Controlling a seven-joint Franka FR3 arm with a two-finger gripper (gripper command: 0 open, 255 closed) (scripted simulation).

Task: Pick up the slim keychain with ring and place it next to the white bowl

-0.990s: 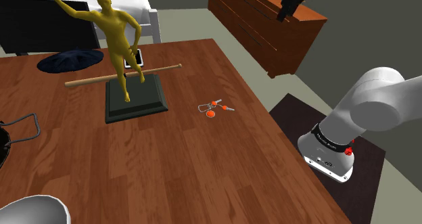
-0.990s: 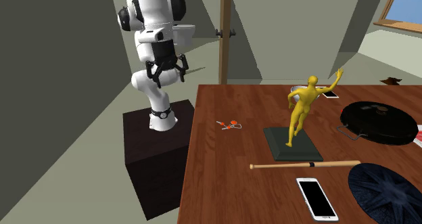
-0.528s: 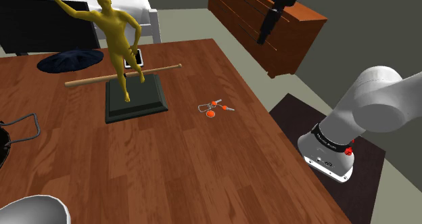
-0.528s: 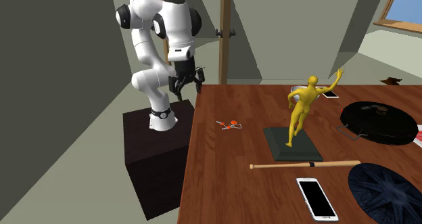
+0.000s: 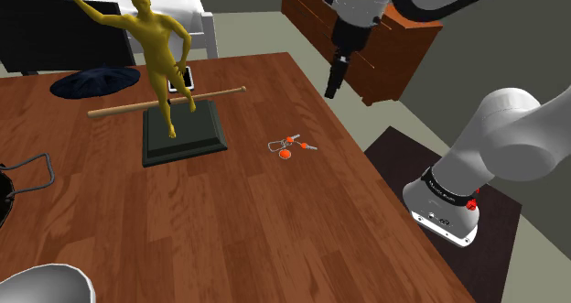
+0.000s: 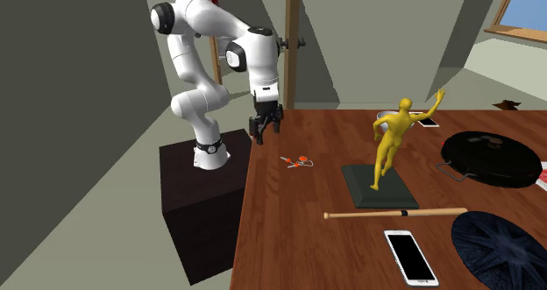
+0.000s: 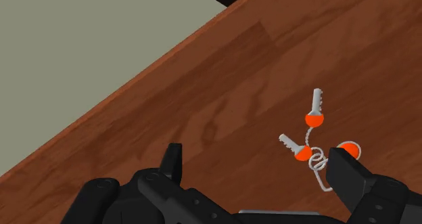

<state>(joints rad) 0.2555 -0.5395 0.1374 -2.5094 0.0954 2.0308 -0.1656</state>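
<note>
Hovering over the table's (image 5: 229, 210) edge, the claw (image 7: 260, 168) is holding its fingers (image 7: 174, 163) apart; the keychain (image 7: 302, 152) is lying off-centre, ring beside one finger, keys pointing away.

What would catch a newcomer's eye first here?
A yellow figurine of a man stands on a dark base on the wooden table. To its right in the shoulder view, the robot's open black gripper hangs by the table's edge, near a small keychain with orange-headed keys.
</note>
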